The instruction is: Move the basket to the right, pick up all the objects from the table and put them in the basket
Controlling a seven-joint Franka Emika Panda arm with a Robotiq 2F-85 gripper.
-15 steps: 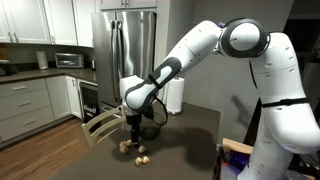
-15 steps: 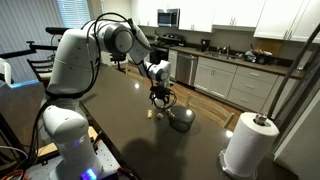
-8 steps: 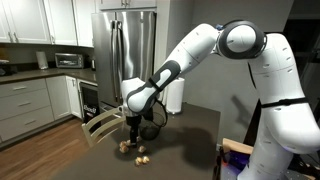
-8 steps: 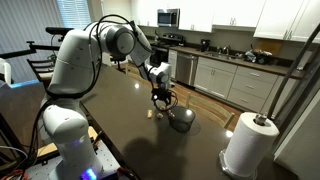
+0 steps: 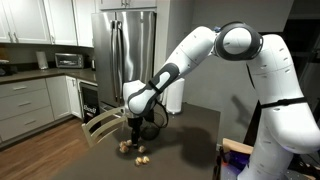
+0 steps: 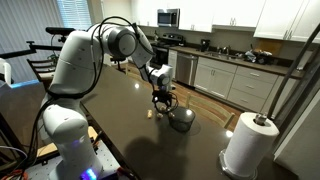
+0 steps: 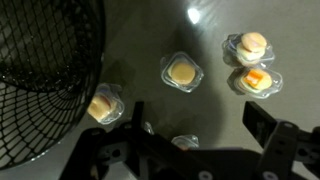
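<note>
The dark wire-mesh basket (image 7: 40, 80) fills the left of the wrist view and stands on the dark table (image 7: 215, 25). Several small pale tan pieces in clear cups lie beside it: one in the middle (image 7: 182, 72), two at the right (image 7: 250, 45) (image 7: 255, 80), one by the basket's rim (image 7: 102, 108), and one partly hidden under the gripper (image 7: 185, 143). My gripper (image 7: 198, 125) is open and empty, hovering above the pieces. In both exterior views the gripper (image 5: 135, 128) (image 6: 162, 100) hangs just over the pieces (image 5: 133, 150), with the basket (image 6: 182, 119) beside it.
A pale wooden chair back (image 5: 103, 126) stands at the table edge near the pieces. A paper towel roll (image 6: 247, 143) stands on the table's corner beyond the basket. The table top (image 6: 120, 130) stretches away behind the gripper. Kitchen cabinets and a fridge (image 5: 125, 50) are behind.
</note>
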